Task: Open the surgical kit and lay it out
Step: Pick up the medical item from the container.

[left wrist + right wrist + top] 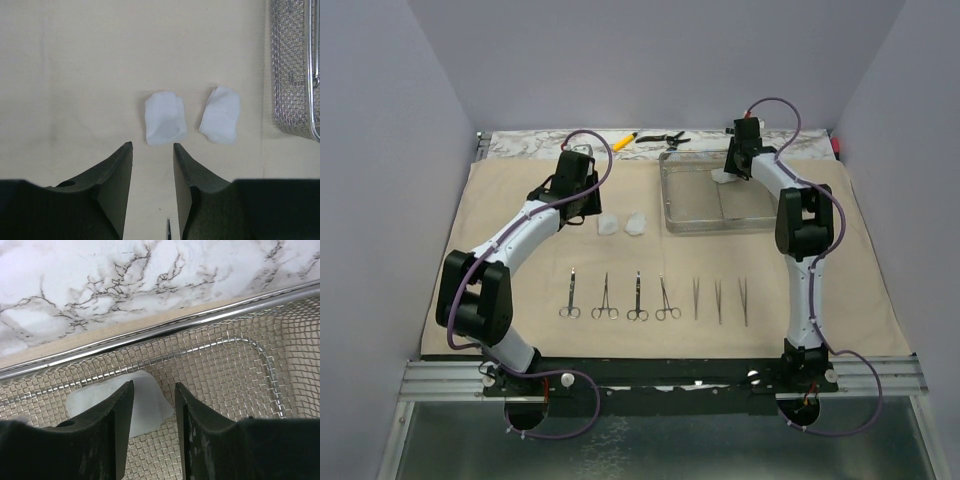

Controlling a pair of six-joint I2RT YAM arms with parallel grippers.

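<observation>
**Cloth wrap.** The beige cloth wrap (880, 300) is lying open and flat, covering most of the table.

**Instruments.** Four ring-handled clamps (637, 297) are lying in a row at the 6 o'clock side of the cloth, rings toward the arm bases. Three tweezers (718, 300) are continuing the row toward 3 o'clock, each apart from its neighbour.

**Tray.** The tray (715, 231) is showing as wire mesh with a steel rim. It is sitting on the cloth toward 1 o'clock.

**Gauze.** Two gauze balls (609, 223) (637, 222) are resting side by side on the cloth near centre, at 9 o'clock from the tray and not touching each other. The third gauze ball (147, 405) is lying inside the tray, by its 12 o'clock wall.

**Left gripper.** The left gripper (152, 146) is hovering over bare cloth with its jaws partly apart and nothing between them. The nearer gauze ball is lying just ahead of its tips.

**Right gripper.** The right gripper (153, 385) is reaching into the tray with its jaws partly apart. The third gauze ball is lying under the left finger (117, 430) and into the gap. A sliver of mesh is showing between the gauze and the right finger, so no pinch is visible.

**Other items.** A yellow pen (623, 140) and black-handled pliers (663, 138) are lying off the cloth at 12 o'clock.
</observation>
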